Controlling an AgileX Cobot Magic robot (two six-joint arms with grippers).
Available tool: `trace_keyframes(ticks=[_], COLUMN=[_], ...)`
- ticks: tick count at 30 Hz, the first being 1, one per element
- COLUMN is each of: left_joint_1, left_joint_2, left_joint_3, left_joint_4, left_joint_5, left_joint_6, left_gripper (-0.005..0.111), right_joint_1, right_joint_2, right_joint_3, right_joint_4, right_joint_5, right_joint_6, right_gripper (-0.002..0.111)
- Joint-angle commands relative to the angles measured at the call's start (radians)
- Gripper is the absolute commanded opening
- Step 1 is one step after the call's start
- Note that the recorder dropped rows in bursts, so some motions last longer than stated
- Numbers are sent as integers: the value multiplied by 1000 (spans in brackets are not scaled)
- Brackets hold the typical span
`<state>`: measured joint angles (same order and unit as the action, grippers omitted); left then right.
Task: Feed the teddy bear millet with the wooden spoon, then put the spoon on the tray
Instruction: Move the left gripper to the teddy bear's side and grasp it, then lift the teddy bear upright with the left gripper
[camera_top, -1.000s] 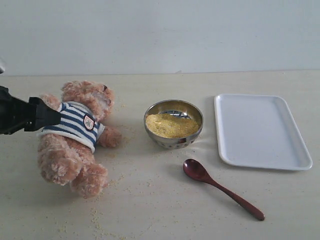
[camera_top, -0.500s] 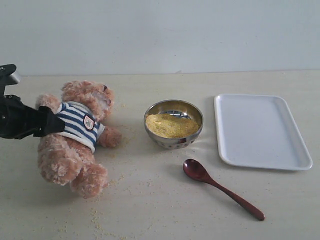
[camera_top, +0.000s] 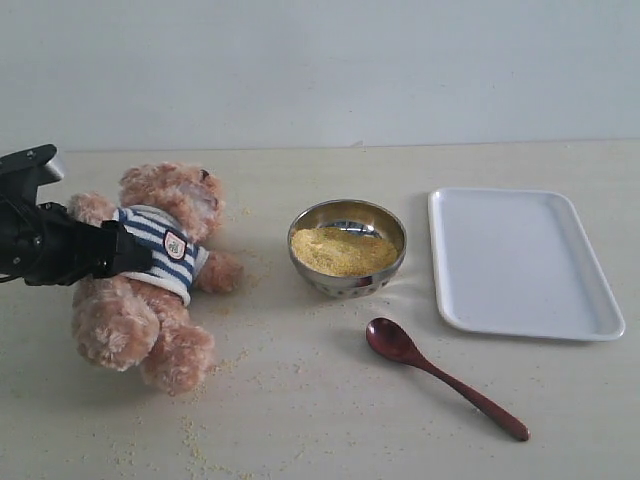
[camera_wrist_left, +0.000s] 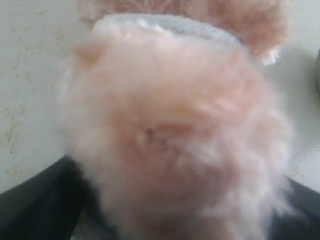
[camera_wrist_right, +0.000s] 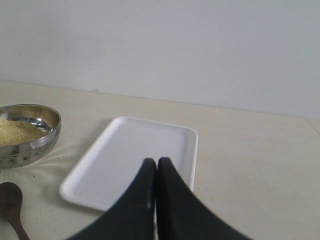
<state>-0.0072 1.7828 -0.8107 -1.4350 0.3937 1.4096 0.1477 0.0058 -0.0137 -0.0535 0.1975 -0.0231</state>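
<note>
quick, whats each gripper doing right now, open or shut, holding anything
Left gripper: open, jaws on either side of the teddy bear, not closed on it.
Right gripper: shut, holding nothing.

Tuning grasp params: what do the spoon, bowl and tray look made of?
spoon: dark reddish wood, likely lacquered, going by its gloss. bowl: polished steel, with mirror-like reflections. tray: smooth, white, probably plastic, with a low sheen.
</note>
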Motion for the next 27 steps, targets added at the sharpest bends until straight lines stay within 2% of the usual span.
trace_keyframes(ticks=[1,3,9,15,20,23,27], left_joint_1=[-5,-5,-5,-5,-5,-3,-3], left_joint_2=[51,65,69,-6,-124,-209,-359], left_joint_3=[-5,-5,-5,-5,2,47,143], left_joint_4=[-122,-124,-137,-99,54,117,151], left_joint_5=[4,18,68,135,223,267,231], left_joint_6=[83,86,58,60,-69,-103,-101], left_gripper=[60,50,5,5,5,5,5], right_joint_1=[-6,-6,-6,-6,-6,-6,-6], right_joint_2=[-6,-6,-6,-6,-6,-6,-6], right_joint_3=[4,4,4,4,4,4,4], right_joint_4=[-3,-3,-3,-3,-3,-3,-3], right_joint_5=[-7,-7,-7,-7,-7,-7,-7], right_joint_6=[-1,-1,-1,-1,-1,-1,-1], right_gripper=[0,0,0,0,0,0,0])
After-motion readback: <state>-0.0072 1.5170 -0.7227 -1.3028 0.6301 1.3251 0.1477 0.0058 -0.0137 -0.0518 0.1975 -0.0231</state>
